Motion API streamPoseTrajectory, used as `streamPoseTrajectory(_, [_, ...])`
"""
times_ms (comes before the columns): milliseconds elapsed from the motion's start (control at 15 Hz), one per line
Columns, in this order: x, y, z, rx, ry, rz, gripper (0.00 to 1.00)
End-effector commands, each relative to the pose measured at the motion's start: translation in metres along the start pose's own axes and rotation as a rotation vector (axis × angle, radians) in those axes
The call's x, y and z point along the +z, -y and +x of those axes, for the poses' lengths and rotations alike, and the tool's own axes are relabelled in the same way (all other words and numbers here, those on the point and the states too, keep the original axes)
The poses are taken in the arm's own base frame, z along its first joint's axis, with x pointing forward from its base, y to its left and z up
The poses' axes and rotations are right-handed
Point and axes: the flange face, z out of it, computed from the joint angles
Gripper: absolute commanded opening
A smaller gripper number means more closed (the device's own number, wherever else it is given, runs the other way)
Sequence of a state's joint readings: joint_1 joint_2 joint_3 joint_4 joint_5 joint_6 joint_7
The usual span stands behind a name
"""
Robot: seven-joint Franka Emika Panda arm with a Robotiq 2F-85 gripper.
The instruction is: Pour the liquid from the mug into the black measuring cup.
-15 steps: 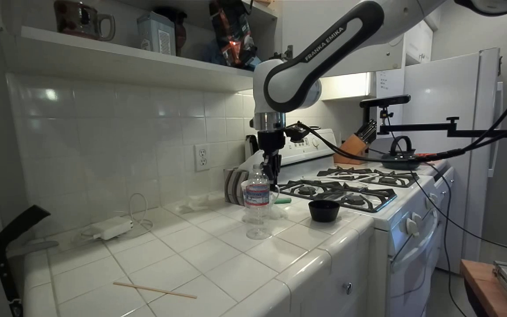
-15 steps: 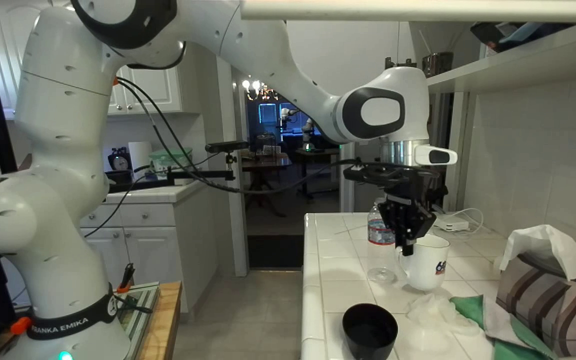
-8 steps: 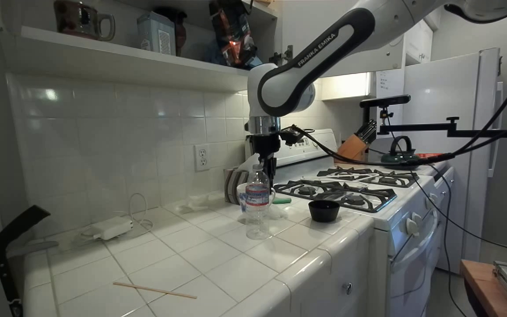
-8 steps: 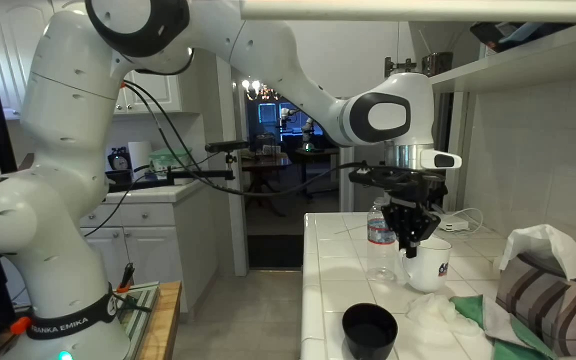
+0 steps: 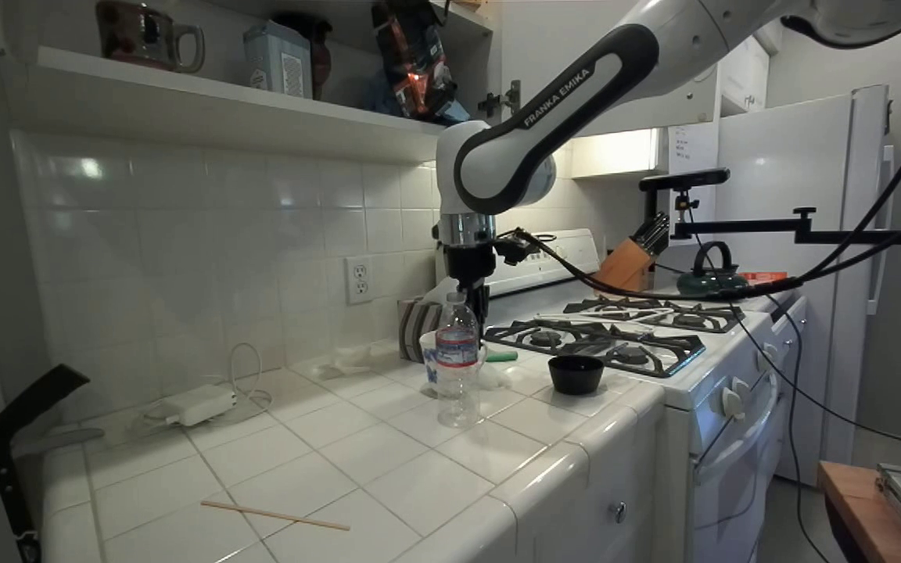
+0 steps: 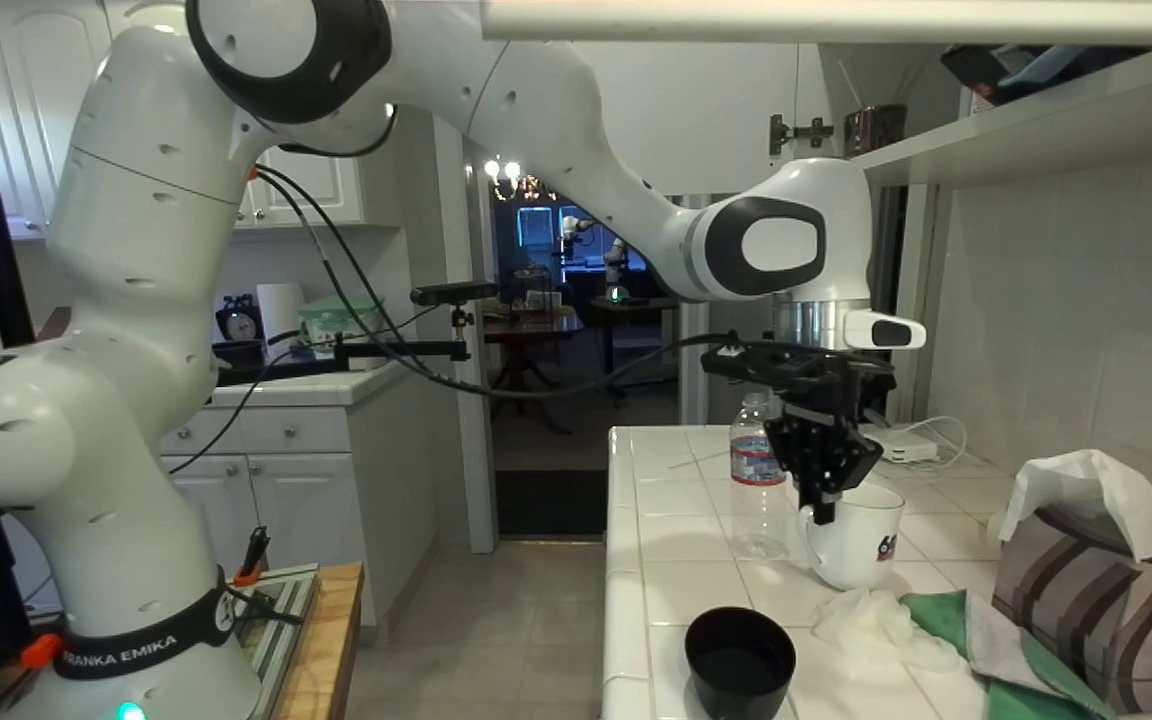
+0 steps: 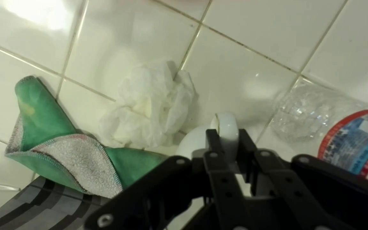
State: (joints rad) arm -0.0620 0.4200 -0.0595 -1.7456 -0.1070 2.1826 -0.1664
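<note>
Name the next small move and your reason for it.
Probably ease the mug gently away from the clear bottle: the tool grips the mug's handle, and the upright bottle stands close beside it, so tilting there might knock it.

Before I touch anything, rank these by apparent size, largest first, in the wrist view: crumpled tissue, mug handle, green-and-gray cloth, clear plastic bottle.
1. Green-and-gray cloth
2. Crumpled tissue
3. Mug handle
Unranked: clear plastic bottle, since the frame cuts it off and it rises toward the camera.
</note>
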Motion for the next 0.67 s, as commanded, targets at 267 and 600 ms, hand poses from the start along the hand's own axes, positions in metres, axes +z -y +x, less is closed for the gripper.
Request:
streamPoseTrajectory(267, [-0.0030, -0.0033, 0.0071, -0.014, 0.011, -0.007, 0.04])
streamPoseTrajectory(600, [-0.0016, -0.0077, 0.0076, 0.010, -0.007, -0.012, 0.04])
